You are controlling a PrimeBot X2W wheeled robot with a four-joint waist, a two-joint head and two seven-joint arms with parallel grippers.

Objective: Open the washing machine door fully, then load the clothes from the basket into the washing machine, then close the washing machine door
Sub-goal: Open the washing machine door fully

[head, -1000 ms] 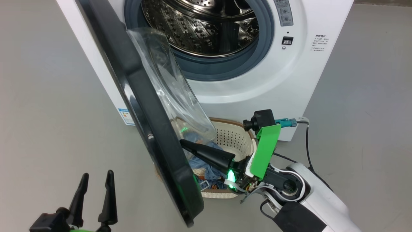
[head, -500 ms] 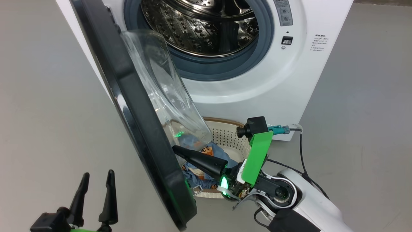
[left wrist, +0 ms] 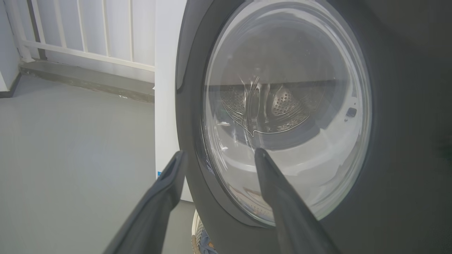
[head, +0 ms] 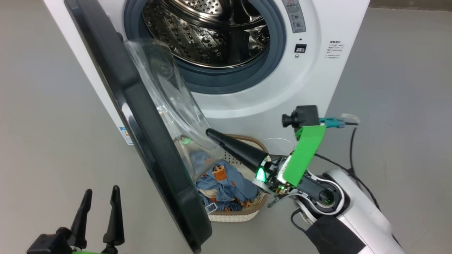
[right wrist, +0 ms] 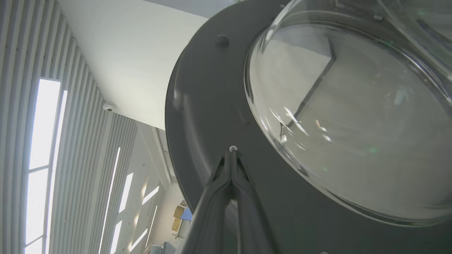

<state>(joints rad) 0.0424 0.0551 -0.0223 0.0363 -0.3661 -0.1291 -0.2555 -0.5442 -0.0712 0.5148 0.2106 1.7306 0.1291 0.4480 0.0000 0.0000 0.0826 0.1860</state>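
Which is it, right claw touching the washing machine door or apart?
Cannot tell: right wrist view sets the right claw over the washing machine door frame, depth unclear.

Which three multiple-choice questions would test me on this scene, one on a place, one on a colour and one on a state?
1. Where does the basket stand?
A. On the floor before the washing machine
B. Inside the drum
C. On top of the machine

2. What is the main colour of the clothes?
A. Red
B. Light blue
C. Yellow

3. How is the right gripper?
A. Wide open
B. Shut on a garment
C. Shut, holding nothing

Answers:
1 A: the head view shows it on the grey floor, below the open washing machine door.
2 B: the fabric in the basket is light blue with small orange figures.
3 C: the right wrist view shows its two fingers pressed together with nothing between them.
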